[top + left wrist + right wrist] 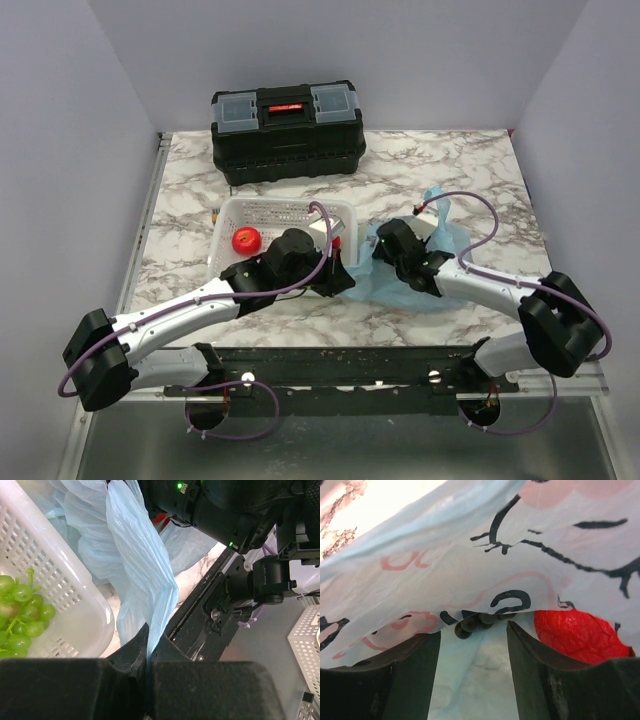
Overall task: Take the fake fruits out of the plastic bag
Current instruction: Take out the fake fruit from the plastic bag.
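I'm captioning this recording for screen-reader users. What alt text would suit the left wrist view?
The left gripper is shut on a hanging fold of the light-blue plastic bag. To the left, a white mesh basket holds pale green grapes; the dark right arm fills the upper right.

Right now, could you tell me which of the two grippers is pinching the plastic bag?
The left gripper: its jaws are shut on a fold of the plastic bag. The right gripper is open under the bag's film.
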Motion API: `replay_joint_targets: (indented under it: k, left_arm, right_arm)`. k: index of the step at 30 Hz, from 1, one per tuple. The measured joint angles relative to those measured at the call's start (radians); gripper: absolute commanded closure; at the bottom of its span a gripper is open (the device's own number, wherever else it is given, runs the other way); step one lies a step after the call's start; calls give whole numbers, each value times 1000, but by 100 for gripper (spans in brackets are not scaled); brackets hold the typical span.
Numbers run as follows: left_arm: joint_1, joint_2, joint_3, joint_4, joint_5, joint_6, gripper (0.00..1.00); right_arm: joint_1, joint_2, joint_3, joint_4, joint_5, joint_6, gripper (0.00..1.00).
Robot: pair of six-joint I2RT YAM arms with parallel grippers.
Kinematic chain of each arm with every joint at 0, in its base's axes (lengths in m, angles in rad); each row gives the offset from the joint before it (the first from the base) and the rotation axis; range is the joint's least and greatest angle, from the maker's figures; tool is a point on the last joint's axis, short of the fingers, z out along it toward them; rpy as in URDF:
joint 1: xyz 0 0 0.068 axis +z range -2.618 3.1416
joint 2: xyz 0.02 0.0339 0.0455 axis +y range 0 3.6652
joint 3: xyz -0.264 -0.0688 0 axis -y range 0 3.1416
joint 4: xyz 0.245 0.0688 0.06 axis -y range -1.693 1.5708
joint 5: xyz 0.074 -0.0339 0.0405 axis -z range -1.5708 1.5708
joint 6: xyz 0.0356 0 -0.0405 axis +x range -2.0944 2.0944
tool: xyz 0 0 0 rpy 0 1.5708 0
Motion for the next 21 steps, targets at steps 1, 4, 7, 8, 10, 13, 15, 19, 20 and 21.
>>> replay_joint_targets:
  k: [1, 4, 7, 8, 10, 13, 15, 19, 20, 21]
  left_arm:
    - [0, 0, 0, 1, 0, 0, 100]
    - [0, 0, 0, 1, 1, 0, 100]
    - [0, -1, 0, 1, 2, 0, 100]
    - [0, -2, 0, 1, 2, 0, 100]
    - [0, -3, 0, 1, 2, 0, 100]
    - [0, -6, 0, 1, 1, 0, 100]
    - [0, -8, 0, -1, 1, 0, 100]
    - [0, -13, 0, -3, 1, 1, 100]
    - [0, -14, 0, -4, 1, 1, 100]
    - [0, -14, 0, -5, 1, 1, 100]
  right_arm:
    - [0, 5, 0, 11, 8, 4, 38]
    - [0, 26, 0, 39, 31, 12, 38]
    - [0, 46, -1, 68, 49, 16, 35]
    - [0, 53, -1, 79, 55, 20, 33]
    - [0, 71, -2, 98, 69, 23, 32]
    - [-2, 106, -4, 119, 84, 26, 34]
    - [-2, 128, -8, 126, 89, 31, 36]
    - [-2, 165, -30, 139, 98, 47, 38]
    - [-2, 173, -33, 142, 98, 50, 39]
    - [-2, 183, -33, 144, 99, 53, 39]
